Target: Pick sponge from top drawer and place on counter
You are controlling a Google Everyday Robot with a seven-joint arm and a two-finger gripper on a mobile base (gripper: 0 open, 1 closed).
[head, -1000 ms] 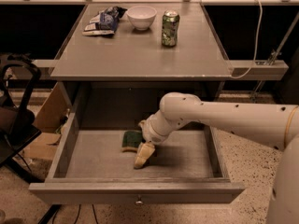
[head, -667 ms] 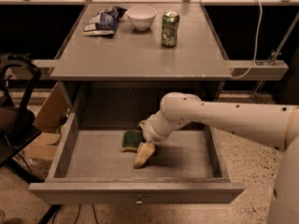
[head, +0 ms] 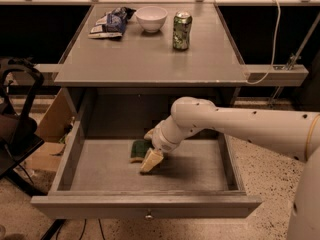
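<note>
The sponge (head: 138,149), dark green on top with a yellow base, lies on the floor of the open top drawer (head: 100,171), left of centre. My gripper (head: 149,147) reaches down into the drawer from the right and sits at the sponge's right end. It is closing, with one tan finger (head: 150,160) in front of the sponge and the other (head: 149,133) behind it. The sponge rests on the drawer floor. The counter (head: 145,59) is the grey tabletop above the drawer.
On the counter's far part stand a blue-and-white snack packet (head: 111,23), a white bowl (head: 151,18) and a green can (head: 182,31). A black chair (head: 15,129) and a cardboard box (head: 50,129) stand left of the drawer. A small knob (head: 148,216) is on the drawer front.
</note>
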